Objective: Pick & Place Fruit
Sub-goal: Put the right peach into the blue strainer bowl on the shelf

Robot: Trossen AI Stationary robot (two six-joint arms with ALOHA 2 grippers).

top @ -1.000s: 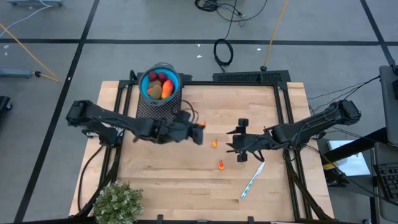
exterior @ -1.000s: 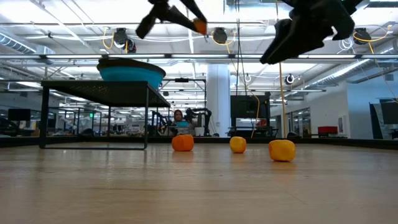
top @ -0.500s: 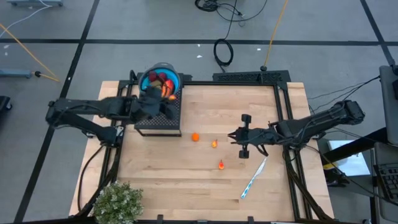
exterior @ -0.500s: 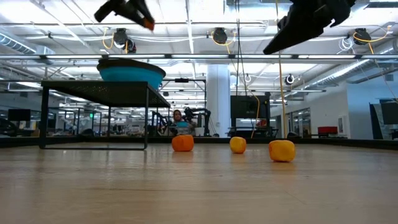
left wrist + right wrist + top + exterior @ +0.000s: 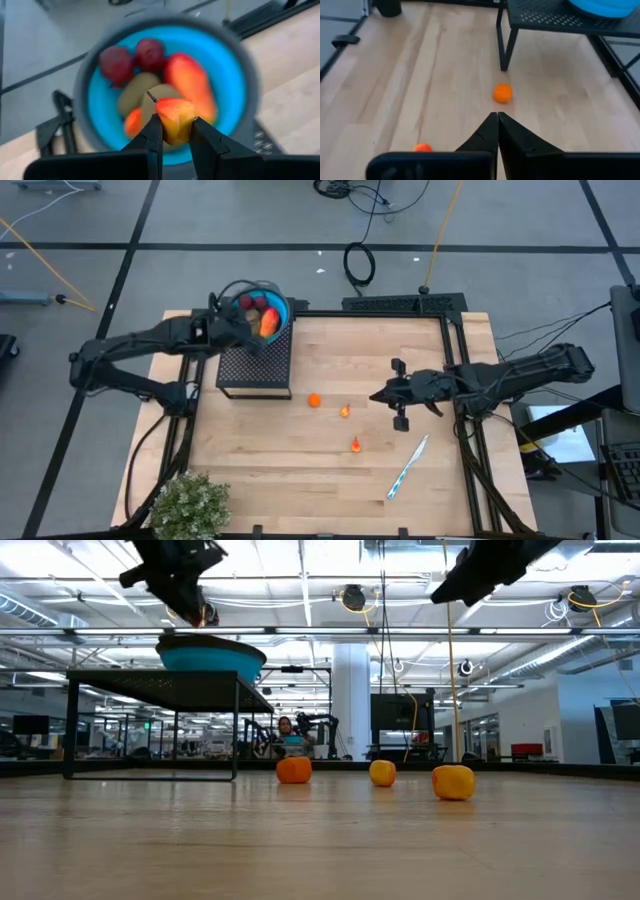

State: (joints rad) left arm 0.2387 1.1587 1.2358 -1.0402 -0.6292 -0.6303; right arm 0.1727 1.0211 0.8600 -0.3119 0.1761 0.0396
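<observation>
We are holding a small orange-yellow fruit [image 5: 176, 120] directly above the blue bowl [image 5: 282, 312], which is sitting on the black mesh stand [image 5: 255, 366] at the far left of the wooden table [image 5: 330, 470]. The left gripper [image 5: 175, 131] is pinching this piece between its two dark fingers [image 5: 152, 134], which are spread only as wide as the fruit itself. Below it in the bowl are lying two dark red balls [image 5: 116, 64], brown-green ovals [image 5: 134, 99] and the elongated red-orange piece [image 5: 192, 82].

To do this step well, we judge that we should be keeping the gripper centred over the bowl's opening, coming down a little toward the pile, and letting go only when the drop is short, since the bowl is already crowded and a piece dropped from height could bounce off the fruit beneath or roll over the rim. Spreading the fingers slowly and lifting straight up should keep them from dragging anything out.

Three small orange fruits [image 5: 314, 400] are still lying on the bare wood between the stand and the right arm, well apart from the bowl. The right gripper [image 5: 497, 119] is hovering above the table on the right side, its fingers pressed together and gripping nothing. A white-and-blue knife [image 5: 408, 467] is lying near the right front, and a bushy green plant [image 5: 188, 505] is standing at the near left corner.
</observation>
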